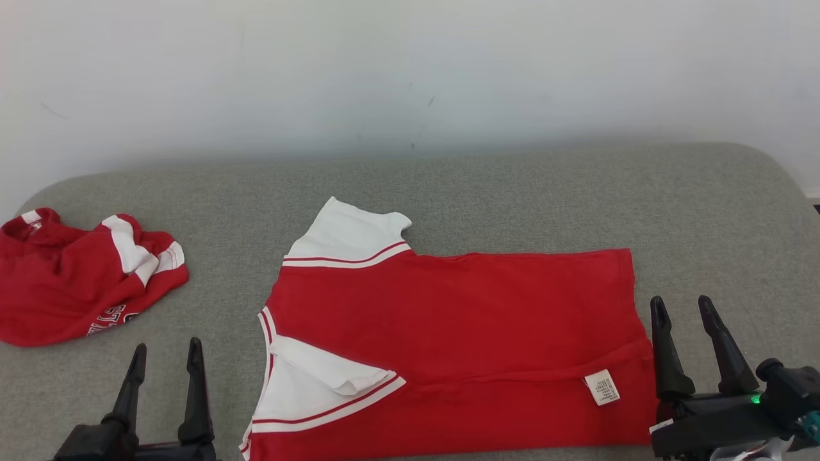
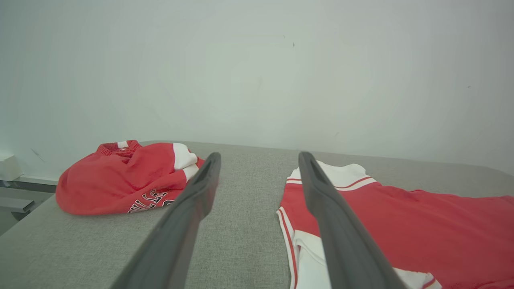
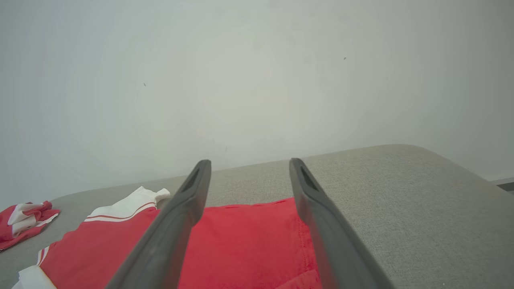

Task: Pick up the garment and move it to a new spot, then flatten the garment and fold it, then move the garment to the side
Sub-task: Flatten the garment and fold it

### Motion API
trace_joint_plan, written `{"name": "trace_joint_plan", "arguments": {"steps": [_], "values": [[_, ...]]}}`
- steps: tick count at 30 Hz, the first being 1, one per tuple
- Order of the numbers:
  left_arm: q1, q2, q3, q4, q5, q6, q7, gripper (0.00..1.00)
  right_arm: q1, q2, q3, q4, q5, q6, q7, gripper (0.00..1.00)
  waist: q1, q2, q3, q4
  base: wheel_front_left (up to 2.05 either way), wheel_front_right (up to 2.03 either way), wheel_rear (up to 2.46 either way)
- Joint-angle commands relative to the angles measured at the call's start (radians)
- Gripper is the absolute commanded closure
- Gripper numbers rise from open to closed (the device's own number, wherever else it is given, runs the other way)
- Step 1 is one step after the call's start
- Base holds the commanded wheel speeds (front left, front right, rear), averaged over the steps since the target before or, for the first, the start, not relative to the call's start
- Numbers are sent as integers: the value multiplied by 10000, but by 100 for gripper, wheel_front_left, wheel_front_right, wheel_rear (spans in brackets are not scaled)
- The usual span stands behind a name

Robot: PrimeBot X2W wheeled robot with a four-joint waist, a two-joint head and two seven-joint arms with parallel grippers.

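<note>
head view: two garments lie on one grey fabric-covered table (image 1: 512,186) against a white wall (image 1: 410,64). the task's garment, a flat red jersey shirt with two white sleeves (image 1: 448,320), lies spread lengthways in the middle, collar end to the left, hem to the right. one white sleeve (image 1: 349,234) sticks out at its far edge and the other (image 1: 314,384) is folded onto its near half. one small white care label (image 1: 601,387) shows near the hem. well to the left of the shirt sits a crumpled red-and-white garment with lettering (image 1: 77,282). the left gripper (image 1: 166,346) stands left of the shirt's collar end, apart from it, its two fingers spread and holding nothing. the right gripper (image 1: 680,301) stands just beside the shirt's hem, its two fingers likewise spread and empty.

left wrist view: two long dark fingers (image 2: 188,216) stand wide apart with bare grey table between them. the shirt's collar end lies behind the right-hand finger, and the crumpled garment lies left of the shirt, past the other finger.

right wrist view: two dark fingers (image 3: 176,224) are parted over the shirt's hem end, red cloth showing between them. the crumpled garment is far to the shirt's left.
</note>
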Motion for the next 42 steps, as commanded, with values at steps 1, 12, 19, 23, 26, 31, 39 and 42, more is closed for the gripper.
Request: {"name": "trace_joint_plan", "arguments": {"steps": [1, 12, 19, 23, 26, 31, 39, 42], "values": [[231, 22, 52, -138, 121, 63, -34, 0, 204, 121, -63, -180, -144, -24, -87, 0, 0, 0, 9, -11, 0, 0, 0], [773, -160, 249, -450, 565, 152, -34, 0, 900, 597, -245, -727, -507, -24, -150, 0, 0, 0, 133, -30, 0, 0, 0], [1041, -186, 381, -486, 809, -12, -34, 0, 1048, 572, -230, -546, -531, -24, -146, 0, 0, 0, 129, -28, 0, 0, 0], [1123, -215, 454, -441, 828, -71, -34, 0, 1027, 545, -172, -430, -460, -24, -143, 0, 0, 0, 142, -21, 0, 0, 0], [984, -288, 487, -325, 746, -106, -34, 0, 828, 488, -116, -325, -402, -24, -144, 0, 0, 0, 236, -69, 0, 0, 0], [-78, 61, 404, 119, 756, -446, 104, 0, 73, 294, -92, 199, -354, -24, -144, 0, 0, 0, 573, -200, 0, 0, 0], [-3184, 918, 156, 625, 609, -1139, 1154, 0, -2430, -186, -17, 1704, -233, -24, 746, 0, 0, 0, 1775, -584, 0, 0, 0], [-4469, 1317, 32, 946, 468, -1345, 1717, 0, -3595, -249, 109, 2369, -237, -24, 1193, 0, 0, 0, 2411, -831, 0, 0, 0]]}}
